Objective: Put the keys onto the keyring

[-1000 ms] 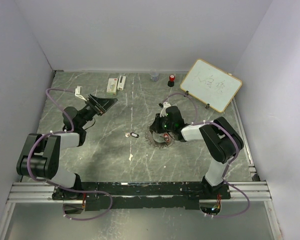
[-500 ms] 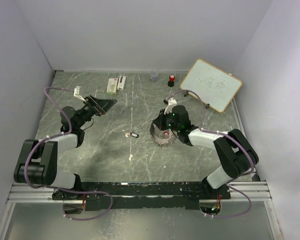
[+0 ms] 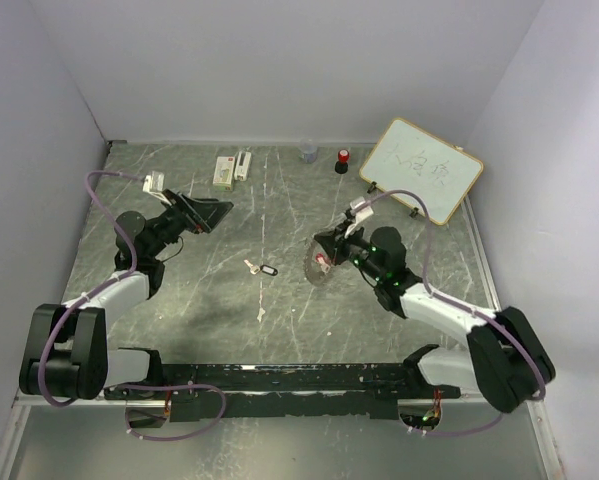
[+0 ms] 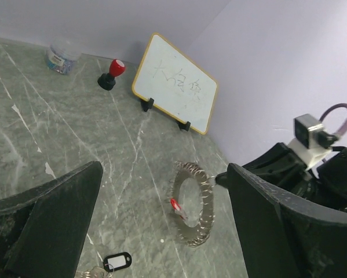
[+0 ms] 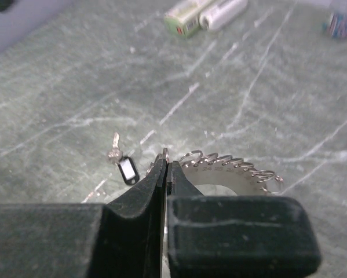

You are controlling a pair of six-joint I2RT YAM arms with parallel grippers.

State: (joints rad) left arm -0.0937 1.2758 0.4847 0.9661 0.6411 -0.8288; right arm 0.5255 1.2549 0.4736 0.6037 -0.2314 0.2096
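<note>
The right end effector (image 5: 165, 168) gripped the keyring (image 4: 205, 202) by its toothed rim; thin, stiff, light, it looked prone to pivot. The left end effector (image 3: 207, 208) stood open.

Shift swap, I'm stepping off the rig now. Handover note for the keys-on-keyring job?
Left gripper: fingers wide open, empty, over the left side of the table.
Right gripper: fingers shut on the rim of the keyring, which is tipped up on edge.
Black-tagged key: loose on the table, left of the keyring.
Red-headed key: at the keyring's inner edge; can't tell if threaded.
Done: keyring grasped.
Left: pick up and thread the black-tagged key; check the red one.
</note>
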